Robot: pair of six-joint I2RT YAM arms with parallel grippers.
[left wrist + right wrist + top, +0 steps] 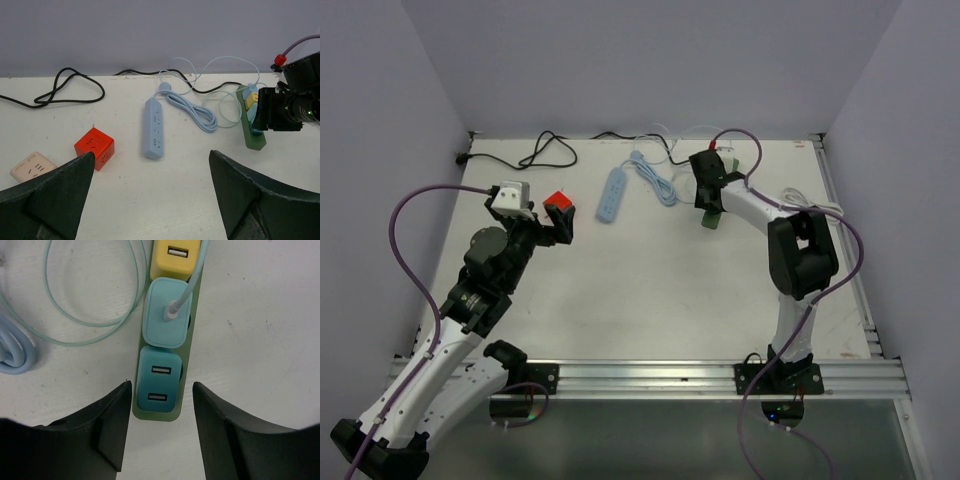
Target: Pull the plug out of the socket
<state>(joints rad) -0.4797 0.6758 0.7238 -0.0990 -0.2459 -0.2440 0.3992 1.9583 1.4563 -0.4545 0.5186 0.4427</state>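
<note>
A green socket strip lies on the white table with four plugs in a row. These are a light blue one, a yellow one, a pale teal one with a cable, and a darker teal plug with two USB ports at the near end. My right gripper hangs over that near end with its jaws on either side of the darker teal plug. A small gap shows on each side, and the fingers hold nothing. From above, the right gripper covers most of the strip. My left gripper stands wide open and empty.
A blue power strip with a coiled cord lies mid-table. A red cube adapter and a beige adapter sit near my left gripper. A black cable loops along the back wall.
</note>
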